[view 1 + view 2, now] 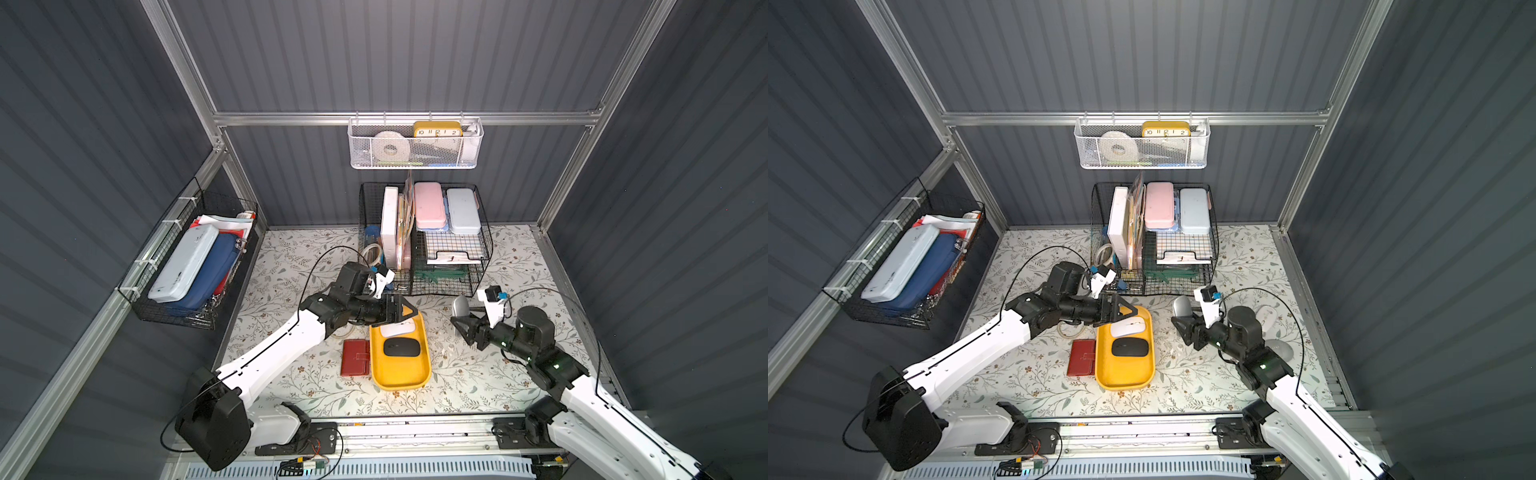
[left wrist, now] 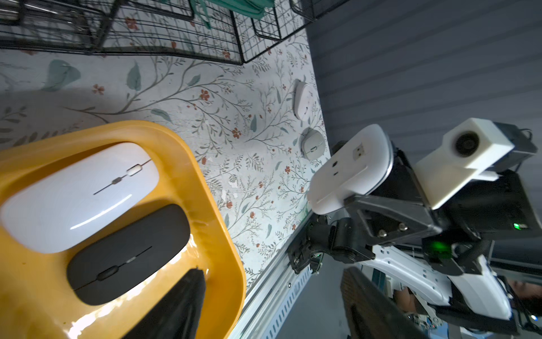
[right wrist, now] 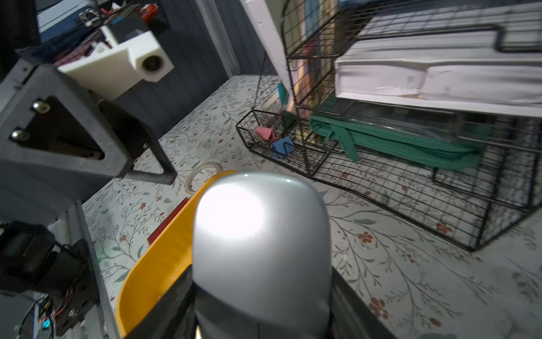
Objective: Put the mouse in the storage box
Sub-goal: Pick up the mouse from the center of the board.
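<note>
The yellow storage box (image 1: 400, 376) (image 1: 1125, 374) lies mid-table in both top views. Inside it a white mouse (image 1: 398, 328) (image 2: 79, 193) and a black mouse (image 1: 401, 347) (image 2: 129, 252) lie side by side. Over the box's far end hangs my left gripper (image 1: 405, 314) (image 2: 272, 308), open with nothing between its fingers. My right gripper (image 1: 462, 322) (image 3: 261, 308) is shut on a silver mouse (image 1: 460, 306) (image 3: 261, 234), held above the table to the right of the box; its white underside (image 2: 349, 170) shows in the left wrist view.
A red wallet (image 1: 355, 357) lies against the box's left side. Black wire baskets (image 1: 453, 266) stand behind it, a white mesh basket (image 1: 415, 143) hangs on the back wall, and another black basket (image 1: 195, 266) on the left wall. Two more mice (image 1: 1266, 318) (image 1: 1281, 349) lie at the right.
</note>
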Action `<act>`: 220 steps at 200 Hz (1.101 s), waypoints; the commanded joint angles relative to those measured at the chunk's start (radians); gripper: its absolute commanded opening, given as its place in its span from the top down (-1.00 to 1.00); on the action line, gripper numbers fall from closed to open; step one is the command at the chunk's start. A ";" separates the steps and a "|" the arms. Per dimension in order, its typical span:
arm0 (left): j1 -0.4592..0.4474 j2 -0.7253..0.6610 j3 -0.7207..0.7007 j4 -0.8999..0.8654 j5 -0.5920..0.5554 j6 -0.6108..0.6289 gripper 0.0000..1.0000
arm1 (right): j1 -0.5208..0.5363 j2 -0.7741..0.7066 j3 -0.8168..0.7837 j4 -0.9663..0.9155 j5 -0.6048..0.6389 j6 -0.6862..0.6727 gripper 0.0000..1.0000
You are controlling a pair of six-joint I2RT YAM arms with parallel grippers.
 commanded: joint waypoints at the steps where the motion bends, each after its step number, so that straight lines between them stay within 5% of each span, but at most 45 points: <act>1: -0.001 -0.023 -0.019 0.083 0.130 0.001 -0.57 | 0.055 0.014 -0.010 0.141 -0.083 -0.086 0.15; 81: -0.074 0.061 -0.010 0.067 0.156 0.056 -0.57 | 0.368 0.164 0.002 0.173 0.054 -0.298 0.09; 163: -0.143 0.130 0.025 -0.021 0.108 0.128 -0.49 | 0.385 0.205 0.013 0.175 0.072 -0.316 0.02; 220: -0.151 0.152 0.017 -0.025 0.090 0.115 -0.24 | 0.384 0.199 0.008 0.175 0.101 -0.308 0.02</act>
